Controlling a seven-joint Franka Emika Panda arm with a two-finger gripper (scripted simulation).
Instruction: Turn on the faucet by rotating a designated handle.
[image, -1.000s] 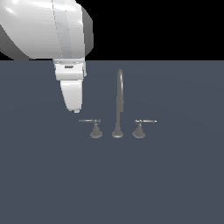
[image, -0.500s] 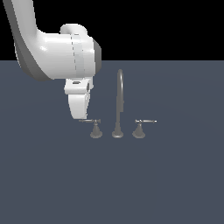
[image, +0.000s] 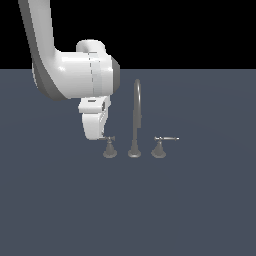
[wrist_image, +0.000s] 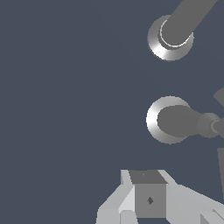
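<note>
The dull-grey faucet stands mid-scene in the exterior view, with its tall gooseneck spout (image: 136, 117) in the middle. The left handle (image: 109, 148) is a thin lever on a cone base. The twin right handle (image: 159, 148) has white glints. My gripper (image: 103, 135) hangs just off the left lever's outer end, at lever height. Its fingertips are hidden behind the white hand. In the wrist view the left handle's cone (wrist_image: 167, 119) and the spout base (wrist_image: 169, 38) show from above. One grey finger (wrist_image: 149, 195) shows beside the cone, apart from it.
The faucet stands on a flat dark grey-blue surface (image: 128, 210). My white arm (image: 70, 75) fills the upper part of the exterior view's left. Nothing else shows.
My hand has come down and moved toward the exterior view's right, from short of the left handle to its lever's end. The wrist has swung round. The faucet has not moved.
</note>
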